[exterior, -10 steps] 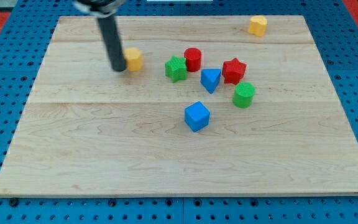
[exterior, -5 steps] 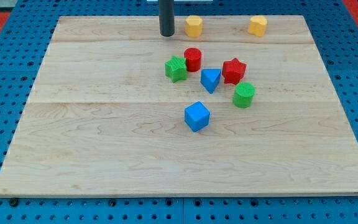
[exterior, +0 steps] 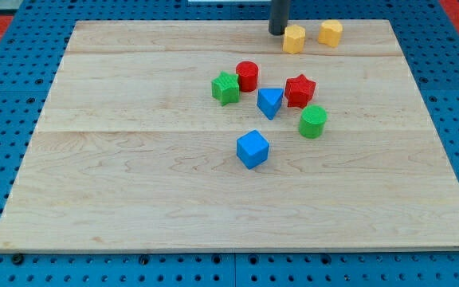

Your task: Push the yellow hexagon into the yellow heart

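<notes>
1. End effector: none fitted; the arm ends in a straight dark rod with no jaws, so it can neither open nor clench and holds nothing. My tip (exterior: pixel 278 33) rests on the counter (exterior: pixel 134 183) near the view's top edge.
2. Contact: my tip sits just beside the yellow hexagon (exterior: pixel 294 39), on its left side in the view. Whether the two actually touch cannot be told; the gap, if any, is very slight.
3. Task objects: the yellow hexagon lies at the view's top, right of centre. The yellow heart (exterior: pixel 331 33) lies just to its right and marginally higher, near but apart from it.
4. Governing relation: tip, hexagon and heart stand almost in one line running left to right, with the hexagon between the other two. Judgement: a push toward the view's right, angled slightly up, should close the remaining gap.
5. Risk, as a judgement: the line runs close to the counter's top edge, and an off-centre push may swing the hexagon past the heart.
6. Other blocks, namely the green star (exterior: pixel 225 88), red cylinder (exterior: pixel 247 76) and red star (exterior: pixel 300 91), lie well below this line.
</notes>
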Robot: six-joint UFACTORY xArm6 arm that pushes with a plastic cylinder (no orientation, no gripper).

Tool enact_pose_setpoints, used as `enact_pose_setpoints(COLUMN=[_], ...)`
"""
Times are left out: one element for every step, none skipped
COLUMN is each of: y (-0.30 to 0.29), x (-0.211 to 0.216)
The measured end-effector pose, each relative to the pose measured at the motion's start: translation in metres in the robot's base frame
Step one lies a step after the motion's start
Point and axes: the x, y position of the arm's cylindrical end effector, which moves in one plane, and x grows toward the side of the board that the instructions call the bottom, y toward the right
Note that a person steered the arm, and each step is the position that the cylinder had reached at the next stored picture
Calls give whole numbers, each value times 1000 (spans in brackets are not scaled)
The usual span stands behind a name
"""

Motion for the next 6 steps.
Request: enact_pose_setpoints(y=[-29,39,61,62,61,61], x=[15,24,23,20,20,24])
